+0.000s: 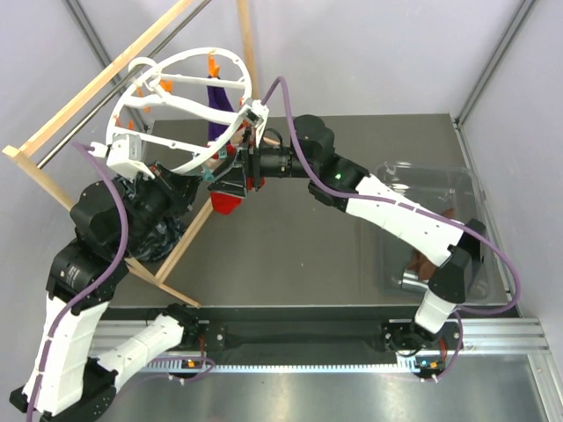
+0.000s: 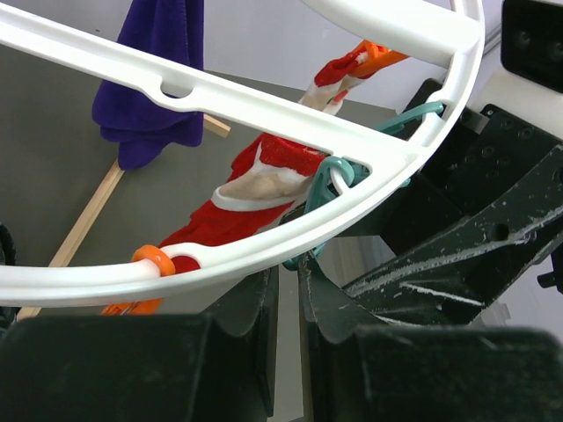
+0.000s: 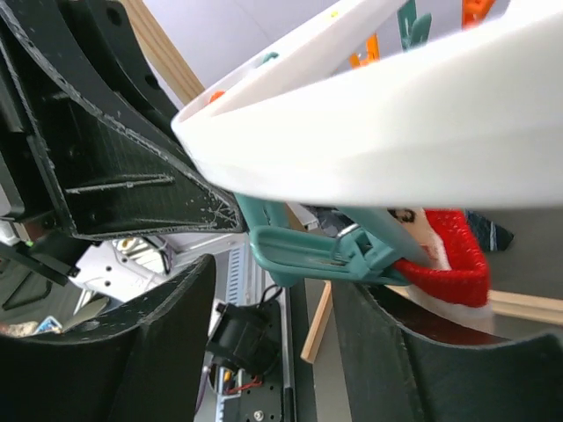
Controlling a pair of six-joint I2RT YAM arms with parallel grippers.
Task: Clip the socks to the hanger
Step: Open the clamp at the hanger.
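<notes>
The white ring hanger (image 1: 189, 54) is held tilted above the table's left side. My left gripper (image 1: 211, 174) is shut on a teal clip at its lower rim (image 2: 264, 242), which crosses my fingertips (image 2: 288, 268). A red Santa sock (image 1: 227, 202) hangs below the rim, its pale cuff (image 2: 255, 189) held by a teal clip (image 2: 330, 176). My right gripper (image 1: 242, 171) stands open astride that teal clip (image 3: 317, 251), with a gap at the left finger (image 3: 277, 281). The sock's red edge (image 3: 457, 264) lies by the right finger. More red and white cloth reaches an orange clip (image 2: 378, 54).
A purple sock (image 1: 220, 101) hangs from an orange clip (image 1: 211, 63) at the ring's far side. The pale wooden frame (image 1: 97, 83) stands behind and under the hanger. Dark cloth (image 1: 149, 237) lies by the left arm. A clear bin (image 1: 440, 189) sits at the right.
</notes>
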